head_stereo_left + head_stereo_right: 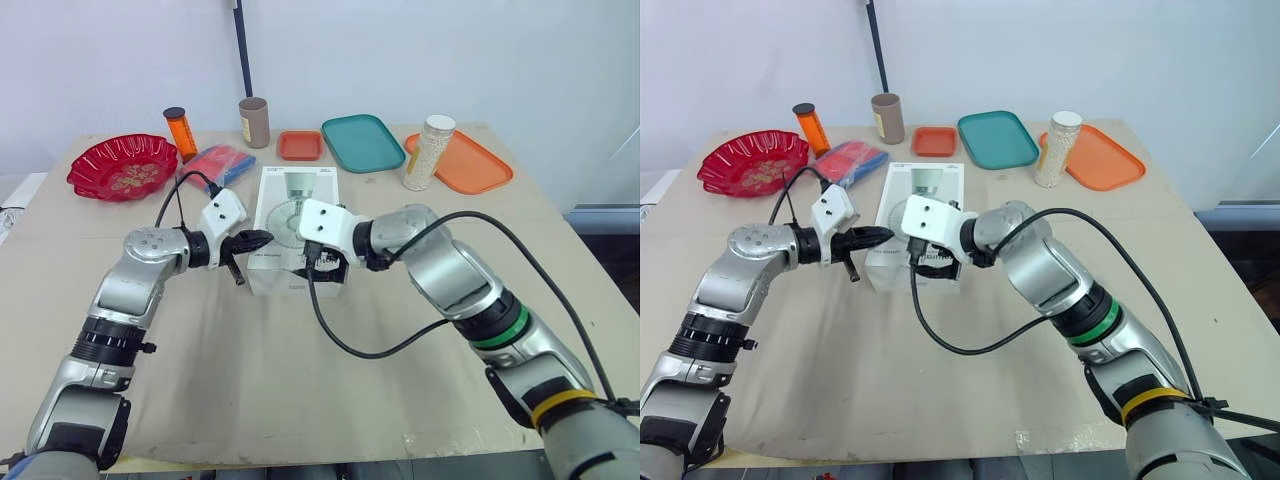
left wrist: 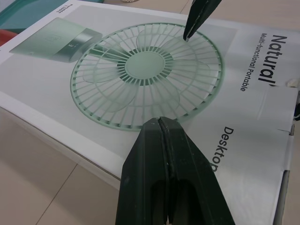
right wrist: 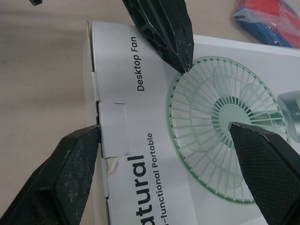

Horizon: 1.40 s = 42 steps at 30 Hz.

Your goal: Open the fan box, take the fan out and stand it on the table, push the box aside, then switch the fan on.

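Fan box (image 1: 290,212) flat on table (image 1: 300,385), left gripper (image 2: 160,124) pressed closed over printed lid, right gripper (image 3: 165,132) spread wide at tuck flap (image 3: 113,129).

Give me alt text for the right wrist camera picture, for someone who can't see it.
The right claw, fingers spread wide, hangs over the white fan box: one finger at its end flap, the other over the printed fan. The left claw, shut, points at the box top.
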{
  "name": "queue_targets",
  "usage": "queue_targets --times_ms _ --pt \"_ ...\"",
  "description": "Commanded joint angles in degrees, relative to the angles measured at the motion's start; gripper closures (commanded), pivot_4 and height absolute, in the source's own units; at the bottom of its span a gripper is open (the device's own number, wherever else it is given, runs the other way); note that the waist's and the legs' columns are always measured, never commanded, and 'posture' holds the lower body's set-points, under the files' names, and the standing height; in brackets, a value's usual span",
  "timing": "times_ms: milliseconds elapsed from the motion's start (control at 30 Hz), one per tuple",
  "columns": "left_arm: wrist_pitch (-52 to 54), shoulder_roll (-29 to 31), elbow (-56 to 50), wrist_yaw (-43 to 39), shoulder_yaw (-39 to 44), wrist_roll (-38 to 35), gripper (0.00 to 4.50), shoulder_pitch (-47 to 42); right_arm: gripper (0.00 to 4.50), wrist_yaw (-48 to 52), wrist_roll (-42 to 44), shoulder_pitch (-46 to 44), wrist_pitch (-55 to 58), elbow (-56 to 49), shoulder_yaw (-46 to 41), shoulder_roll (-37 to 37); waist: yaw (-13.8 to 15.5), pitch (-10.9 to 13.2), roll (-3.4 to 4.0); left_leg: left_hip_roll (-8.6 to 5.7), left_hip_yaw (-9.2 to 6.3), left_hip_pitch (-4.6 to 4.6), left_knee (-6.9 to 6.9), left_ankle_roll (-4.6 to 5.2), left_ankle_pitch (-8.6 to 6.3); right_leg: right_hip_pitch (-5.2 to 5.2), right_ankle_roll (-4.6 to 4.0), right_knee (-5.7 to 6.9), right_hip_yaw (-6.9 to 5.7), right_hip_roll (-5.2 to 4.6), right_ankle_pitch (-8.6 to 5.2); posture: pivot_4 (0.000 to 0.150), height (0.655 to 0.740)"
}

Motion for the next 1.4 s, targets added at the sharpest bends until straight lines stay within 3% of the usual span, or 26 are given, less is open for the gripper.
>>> queue_targets --times_ms 33,967,1267,1400 --pt "0.07 -0.08 0.25 -1.17 -2.3 1.02 4.46 1.97 0.0 -1.08 -1.65 -2.4 -0.07 -0.24 -1.91 -0.29 0.0 0.0 0.0 0.0 0.0 0.0 0.0 0.0 0.0 0.0 0.0 0.0 0.0 0.0 0.0 0.15 0.74" --pt "-1.84 0.53 0.02 -1.49 -2.83 1.61 4.46 3.84 0.0 -4.17 -0.36 -7.34 -0.35 8.09 -9.81 1.61 -0.03 -0.19 0.01 0.01 0.02 0.03 -0.07 0.02 -0.01 0.0 0.0 -0.01 0.01 0.0 0.0 0.15 0.74" --pt "-2.17 1.71 1.76 -2.45 -2.1 1.64 4.46 2.5 0.0 4.01 15.05 8.94 7.25 -12.01 -21.64 -5.25 0.06 -0.23 -0.03 -0.01 -0.01 0.02 -0.07 0.1 -0.06 0.06 0.0 -0.06 -0.04 -0.02 -0.01 0.15 0.74" --pt "-2.27 2.28 2.31 -3.33 -1.95 1.48 4.46 2.01 0.0 4.08 17.85 17.12 8.55 -17.87 -22.53 -8.94 -0.06 -0.29 0.02 0.03 0.04 0.15 -0.05 0.13 -0.08 0.12 0.0 -0.02 0.02 0.05 -0.01 0.15 0.74"
